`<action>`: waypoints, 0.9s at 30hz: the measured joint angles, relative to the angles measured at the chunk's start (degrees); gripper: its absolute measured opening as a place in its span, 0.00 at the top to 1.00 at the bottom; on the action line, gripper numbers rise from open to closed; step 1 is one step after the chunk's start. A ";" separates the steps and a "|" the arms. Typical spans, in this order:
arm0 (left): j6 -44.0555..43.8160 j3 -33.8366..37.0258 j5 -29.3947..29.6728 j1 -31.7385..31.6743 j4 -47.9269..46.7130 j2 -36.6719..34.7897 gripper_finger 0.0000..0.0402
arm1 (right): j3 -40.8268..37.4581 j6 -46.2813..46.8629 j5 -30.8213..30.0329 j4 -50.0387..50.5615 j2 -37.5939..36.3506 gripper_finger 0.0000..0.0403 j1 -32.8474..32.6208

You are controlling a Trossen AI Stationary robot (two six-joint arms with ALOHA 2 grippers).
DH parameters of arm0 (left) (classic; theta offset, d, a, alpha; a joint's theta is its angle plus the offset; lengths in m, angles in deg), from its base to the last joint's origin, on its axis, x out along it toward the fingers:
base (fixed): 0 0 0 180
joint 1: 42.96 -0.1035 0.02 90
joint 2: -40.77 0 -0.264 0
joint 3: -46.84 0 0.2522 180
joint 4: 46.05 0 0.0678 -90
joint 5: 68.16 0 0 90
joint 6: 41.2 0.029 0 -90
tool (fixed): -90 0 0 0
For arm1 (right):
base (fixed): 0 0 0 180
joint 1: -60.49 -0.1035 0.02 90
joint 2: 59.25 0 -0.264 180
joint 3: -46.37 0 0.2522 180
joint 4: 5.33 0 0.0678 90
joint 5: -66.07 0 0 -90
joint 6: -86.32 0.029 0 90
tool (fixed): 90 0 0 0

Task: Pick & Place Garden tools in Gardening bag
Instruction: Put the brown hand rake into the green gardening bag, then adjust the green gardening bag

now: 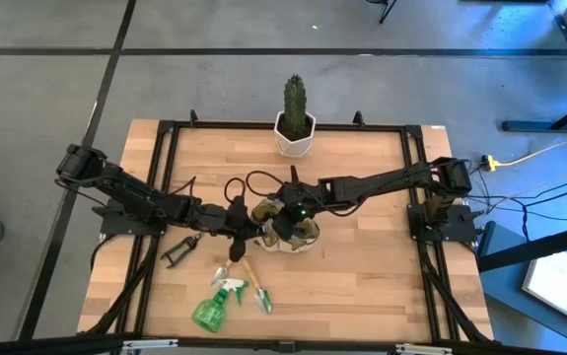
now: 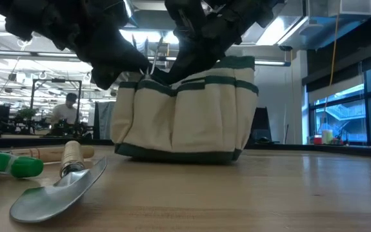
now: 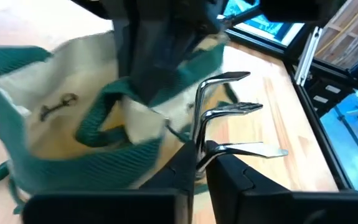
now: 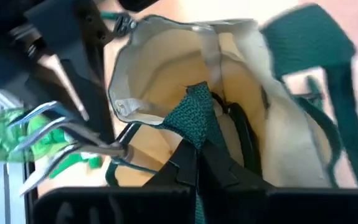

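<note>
- While the left arm reaches in from the left side of the table (image 1: 362, 266), the pruning shears (image 1: 177, 248) lie flat on the wood just in front of it, not touched by anything.
- Green spray bottle (image 1: 209, 311) is lying on its side near the front edge. The low view shows it at the far left.
- Next come two wooden-handled tools on the table between the bottle and the bag. One is a trowel (image 2: 56, 193) with its silver scoop resting on the wood. The second wooden-handled tool (image 1: 255, 286) lies just to its right.
- Left gripper (image 3: 197, 158) has its fingers clamped on the neck of a three-tined fork (image 3: 228, 112). The fork is held up off the table right at the bag's left rim, tines sticking out past the fingers.
- Gardening bag (image 2: 191, 109) sits upright in the middle of the table, cream with green trim, its mouth open. Something dark is lying inside it, but I can't tell what.
- Right gripper (image 4: 197, 155) comes in from the right and is down over the bag's opening. Its fingers are pinched closed on the bag's green strap (image 4: 197, 115).
- Cactus (image 1: 295, 104) in its white pot stands at the back edge, well apart from the bag.
</note>
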 joint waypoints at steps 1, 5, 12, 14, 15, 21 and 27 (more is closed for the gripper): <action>-0.01 0.00 0.26 -0.03 0.04 -0.31 0.90 | 0.02 0.00 -0.08 -0.09 -0.02 0.99 0.04; -1.93 0.00 0.39 -0.19 -0.12 -1.78 0.83 | 0.02 0.00 -0.07 -0.08 -0.04 0.99 0.05; -7.02 0.00 0.12 -0.06 -1.53 -2.55 0.72 | 0.04 -0.01 0.17 0.15 -0.04 0.99 0.03; -8.15 0.00 -0.03 -0.02 -3.36 -2.55 0.70 | 0.04 -0.01 0.35 0.18 -0.04 0.99 0.03; -9.13 0.00 -0.16 0.00 -4.10 -2.55 0.70 | 0.04 -0.02 0.35 0.19 -0.07 0.99 0.02; -12.22 -0.02 0.18 1.68 -3.29 -2.89 0.69 | 0.04 -0.02 0.56 0.45 -0.09 0.99 -0.01; -17.41 -0.02 2.04 4.58 -3.61 -4.78 0.69 | 0.04 -0.76 1.70 0.45 -0.09 0.99 -0.03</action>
